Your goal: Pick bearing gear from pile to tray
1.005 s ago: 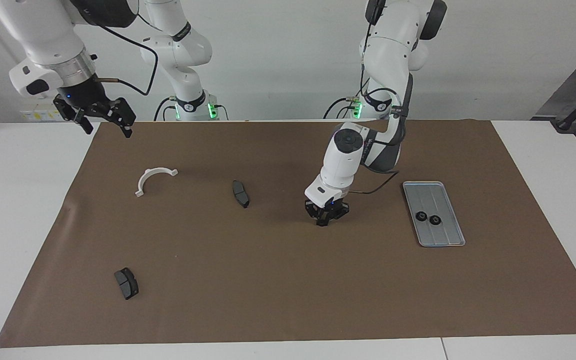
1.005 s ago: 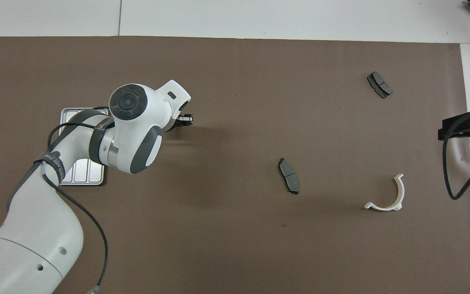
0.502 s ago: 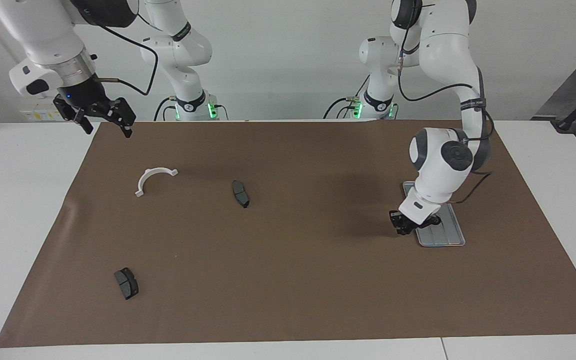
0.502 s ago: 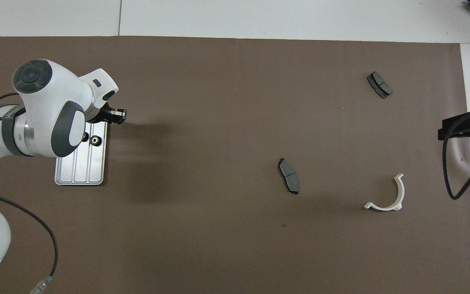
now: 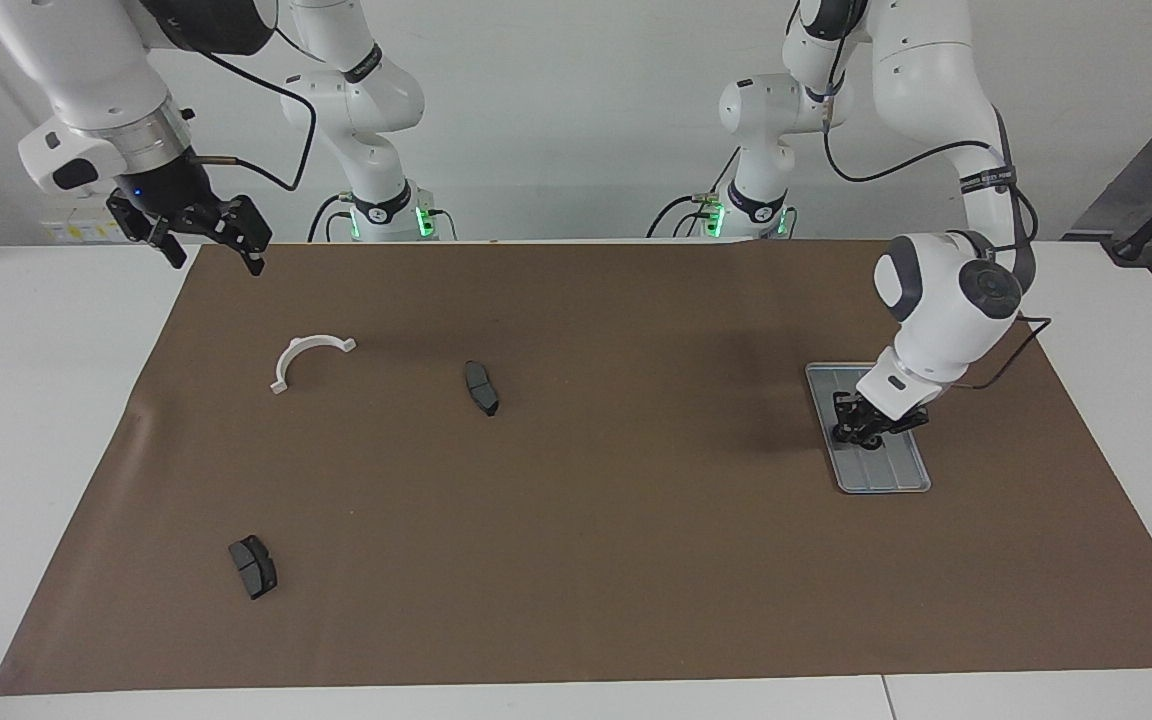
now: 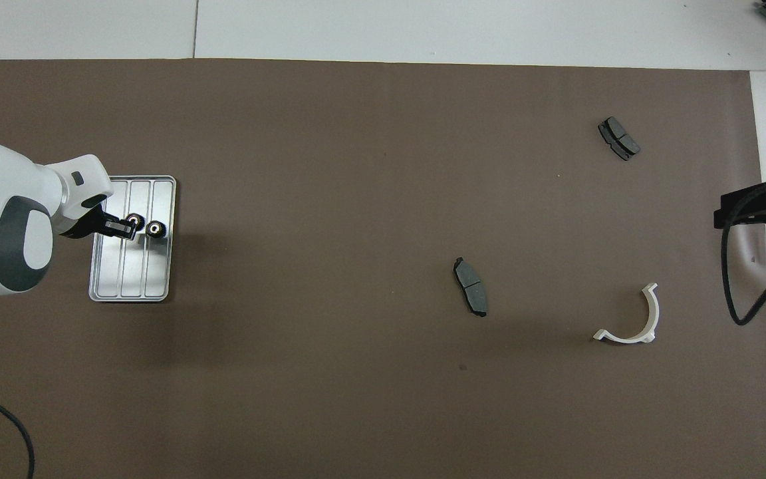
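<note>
Jaws of the left gripper (image 5: 861, 433) are staying closed low over the tray (image 5: 911, 478), two gears (image 6: 153, 229) lying just beside them; none showing among remaining parts. Right gripper (image 5: 204, 232) is waiting, open.

White arms (image 5: 946, 310), grey joints, black cables, black tools

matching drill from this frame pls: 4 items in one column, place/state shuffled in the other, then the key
Items
1. left end effector
2. right end effector
3. white half-ring bracket
4. tray

Places/states
A. on the brown mat, toward the right arm's end of the table
B. open, raised over the mat's edge, waiting
C. shut, over the tray
D. on the brown mat, toward the left arm's end, two gears in it

Pairs: 1-C, 2-B, 3-A, 4-D
</note>
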You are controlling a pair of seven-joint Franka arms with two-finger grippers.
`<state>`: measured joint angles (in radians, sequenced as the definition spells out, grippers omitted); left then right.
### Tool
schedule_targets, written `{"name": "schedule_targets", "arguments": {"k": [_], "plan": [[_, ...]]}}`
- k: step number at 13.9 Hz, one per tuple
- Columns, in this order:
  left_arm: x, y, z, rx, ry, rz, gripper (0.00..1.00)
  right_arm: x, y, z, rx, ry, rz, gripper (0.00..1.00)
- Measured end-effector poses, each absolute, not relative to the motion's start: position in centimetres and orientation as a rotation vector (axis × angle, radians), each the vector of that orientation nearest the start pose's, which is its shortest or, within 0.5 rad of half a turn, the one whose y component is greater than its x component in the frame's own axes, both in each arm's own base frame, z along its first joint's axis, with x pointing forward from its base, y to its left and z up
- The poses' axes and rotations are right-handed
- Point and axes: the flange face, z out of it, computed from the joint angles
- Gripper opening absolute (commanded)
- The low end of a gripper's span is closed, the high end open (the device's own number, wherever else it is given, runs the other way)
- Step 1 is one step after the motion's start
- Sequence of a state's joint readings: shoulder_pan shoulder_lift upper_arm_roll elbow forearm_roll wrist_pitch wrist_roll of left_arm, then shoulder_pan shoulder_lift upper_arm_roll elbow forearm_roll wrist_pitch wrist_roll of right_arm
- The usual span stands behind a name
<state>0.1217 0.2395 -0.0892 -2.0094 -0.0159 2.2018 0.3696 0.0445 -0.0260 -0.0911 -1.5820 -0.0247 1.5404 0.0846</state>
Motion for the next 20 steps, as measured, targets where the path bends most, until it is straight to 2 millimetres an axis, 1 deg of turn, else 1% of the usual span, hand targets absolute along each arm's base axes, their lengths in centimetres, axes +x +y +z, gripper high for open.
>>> {"name": "schedule_targets", "arguments": {"k": [1, 2, 4, 5, 6, 10, 11, 12, 14, 17, 18, 20], "plan": [[58.3, 2.3, 32.9, -3.142, 0.522, 0.079, 0.11, 54.3, -2.9, 63.1, -3.157, 0.208, 0.024, 1.0], [57.8, 2.4, 32.6, -3.143, 0.526, 0.095, 0.27, 54.3, -2.9, 63.1, -3.157, 0.208, 0.024, 1.0], [57.2, 2.2, 32.3, -3.143, 0.529, 0.111, 0.76, 54.3, -2.9, 63.1, -3.157, 0.208, 0.024, 1.0], [57.1, 2.2, 32.5, -3.143, 0.529, 0.107, 0.91, 54.3, -2.9, 63.1, -3.157, 0.208, 0.024, 1.0], [57.1, 2.2, 32.9, -3.141, 0.529, 0.096, 1.0, 54.3, -2.9, 63.1, -3.157, 0.208, 0.024, 1.0], [57.1, 2.1, 36.0, -3.128, 0.529, 0.02, 1.0, 54.3, -2.9, 63.1, -3.157, 0.208, 0.024, 1.0], [57.0, 2.1, 36.9, -3.127, 0.531, 0.019, 1.0, 54.3, -2.9, 63.1, -3.157, 0.208, 0.024, 1.0], [57.1, 2.0, 38.4, -3.128, 0.534, 0.034, 1.0, 54.3, -2.9, 63.1, -3.157, 0.208, 0.024, 1.0], [57.3, 1.8, 42.2, -3.135, 0.526, 0.078, 1.0, 54.3, -2.9, 63.1, -3.157, 0.208, 0.024, 1.0], [57.5, 1.3, 48.8, -3.147, 0.438, 0.086, 1.0, 54.3, -2.9, 63.1, -3.157, 0.208, 0.024, 1.0], [57.2, 0.9, 50.9, -3.146, 0.407, 0.06, 1.0, 54.3, -2.9, 63.1, -3.157, 0.208, 0.024, 1.0], [56.0, 0.2, 54.6, -3.139, 0.378, 0.005, 1.0, 54.3, -2.9, 63.1, -3.157, 0.208, 0.024, 1.0]]}}
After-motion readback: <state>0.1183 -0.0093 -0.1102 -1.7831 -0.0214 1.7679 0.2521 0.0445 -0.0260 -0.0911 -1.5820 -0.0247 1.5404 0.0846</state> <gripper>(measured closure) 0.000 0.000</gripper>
